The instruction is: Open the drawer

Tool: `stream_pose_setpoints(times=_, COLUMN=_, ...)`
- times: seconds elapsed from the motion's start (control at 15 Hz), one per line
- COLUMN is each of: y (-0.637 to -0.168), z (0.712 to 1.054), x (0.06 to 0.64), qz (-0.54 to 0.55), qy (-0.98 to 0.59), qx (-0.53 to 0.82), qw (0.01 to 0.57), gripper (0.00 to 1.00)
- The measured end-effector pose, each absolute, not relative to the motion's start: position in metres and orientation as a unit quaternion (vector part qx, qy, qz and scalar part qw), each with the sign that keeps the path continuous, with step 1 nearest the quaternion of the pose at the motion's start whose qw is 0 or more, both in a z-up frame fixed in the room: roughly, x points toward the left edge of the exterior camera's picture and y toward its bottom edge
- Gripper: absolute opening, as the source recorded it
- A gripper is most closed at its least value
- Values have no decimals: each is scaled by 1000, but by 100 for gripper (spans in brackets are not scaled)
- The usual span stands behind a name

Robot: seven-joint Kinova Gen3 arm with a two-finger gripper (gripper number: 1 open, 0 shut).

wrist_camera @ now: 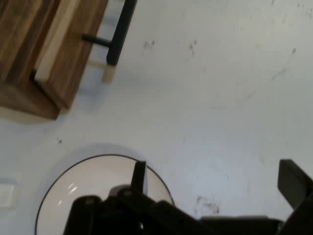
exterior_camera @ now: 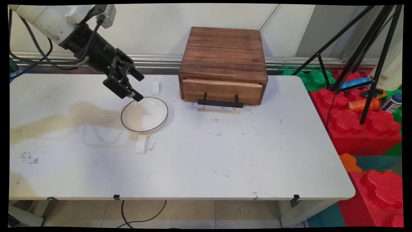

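Observation:
My black gripper (exterior_camera: 138, 87) hangs open over the table's left half, with nothing between its fingers. Its lower fingertip lines up in the main view with the far-left rim of a white plate (exterior_camera: 145, 114) with a thin black edge, but hangs well clear of the plate. In the hand view the plate (wrist_camera: 98, 196) lies at the bottom left, one finger (wrist_camera: 139, 175) stands over its rim, and the gripper (wrist_camera: 215, 171) spans bare table beside it. A small white block (exterior_camera: 155, 87) lies just beyond the plate, and another white block (exterior_camera: 141, 144) lies at its near side.
A wooden drawer box (exterior_camera: 223, 61) with a black handle (exterior_camera: 220, 103) stands at the back centre, its drawer front a little proud; the hand view shows the box (wrist_camera: 44, 54) too. My arm's brownish shadow (exterior_camera: 64, 119) spreads left of the plate. A black tripod (exterior_camera: 370, 64) and red foam blocks (exterior_camera: 363, 129) stand off the table's right edge.

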State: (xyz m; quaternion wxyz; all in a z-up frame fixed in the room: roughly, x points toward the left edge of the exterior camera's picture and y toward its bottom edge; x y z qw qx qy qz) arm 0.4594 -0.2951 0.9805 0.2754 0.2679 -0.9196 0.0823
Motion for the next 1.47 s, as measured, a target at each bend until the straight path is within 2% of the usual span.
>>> stream_pose_setpoints(times=0.47, y=-297, z=983, x=423, qz=89, qy=-917, qx=269, qw=280, gripper=100)
stream_pose_setpoints(times=0.93, y=-318, z=986, x=367, qz=115, qy=-915, qx=271, qw=276, gripper=100)
stream_pose_setpoints(times=1.47, y=-347, z=967, x=306, qz=139, qy=-922, qx=267, qw=245, gripper=100)
